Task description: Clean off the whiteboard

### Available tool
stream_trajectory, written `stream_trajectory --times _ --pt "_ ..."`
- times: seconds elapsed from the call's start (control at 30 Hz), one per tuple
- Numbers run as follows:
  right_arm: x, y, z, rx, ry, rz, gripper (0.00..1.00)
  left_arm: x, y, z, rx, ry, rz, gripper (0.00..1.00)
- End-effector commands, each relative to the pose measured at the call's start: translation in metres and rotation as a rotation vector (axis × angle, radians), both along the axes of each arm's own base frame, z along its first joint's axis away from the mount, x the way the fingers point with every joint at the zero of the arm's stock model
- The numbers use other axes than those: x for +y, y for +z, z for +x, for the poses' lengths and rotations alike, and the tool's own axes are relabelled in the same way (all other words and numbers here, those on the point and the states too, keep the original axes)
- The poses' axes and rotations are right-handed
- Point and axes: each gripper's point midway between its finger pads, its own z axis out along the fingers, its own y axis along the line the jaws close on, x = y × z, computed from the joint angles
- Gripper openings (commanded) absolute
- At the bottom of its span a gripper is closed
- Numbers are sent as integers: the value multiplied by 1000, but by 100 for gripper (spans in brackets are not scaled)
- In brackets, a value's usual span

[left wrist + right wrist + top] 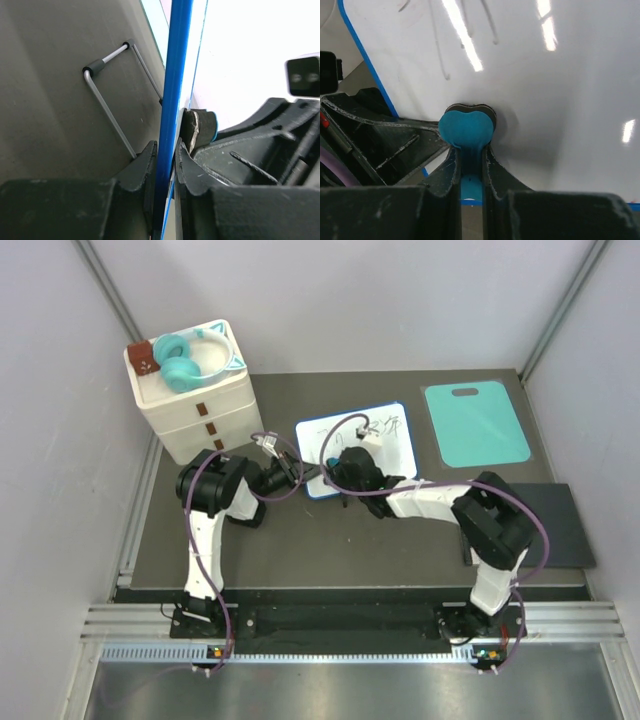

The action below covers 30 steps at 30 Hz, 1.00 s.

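The whiteboard lies mid-table, white with a thin blue rim, and black scribbles run along its far part. My left gripper is shut on the board's left edge. In the left wrist view the blue rim runs straight between the jaws of the left gripper. My right gripper reaches over the board's near left part. It is shut on a small blue eraser, whose dark felt face presses against the whiteboard. Faint black strokes show just beyond the eraser.
A white drawer unit carrying teal headphones stands at the back left. A teal mat with a handle slot lies at the back right, and a black mat lies near the right arm. A wire stand shows beside the board.
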Motion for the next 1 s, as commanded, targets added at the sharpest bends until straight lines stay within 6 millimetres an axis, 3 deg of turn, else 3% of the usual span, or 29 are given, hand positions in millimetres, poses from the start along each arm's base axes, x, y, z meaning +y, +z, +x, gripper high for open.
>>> stream_trajectory --times 0.0,0.07,0.17,0.37,0.5,0.67,0.97 --pt "-127 -106 -36 315 -165 -274 0 6 -52 -42 27 -53 66 0" --pt "-151 -101 -36 312 -222 -267 0 6 -51 -41 23 -51 67 0" --pt "-172 -88 -34 285 -284 -253 0 5 -49 -42 11 -52 70 0" --pt "-201 -62 -28 237 -376 -284 0 4 -43 -44 -16 -62 76 0" --pt "-230 -61 -18 269 -439 -224 0 3 -42 -46 -21 -67 78 0" --pt "-243 -62 -9 288 -443 -180 0 2 -42 -47 -22 -73 78 0" --pt "-217 -37 30 217 -325 -150 0 1 -42 -47 -24 -76 78 0"
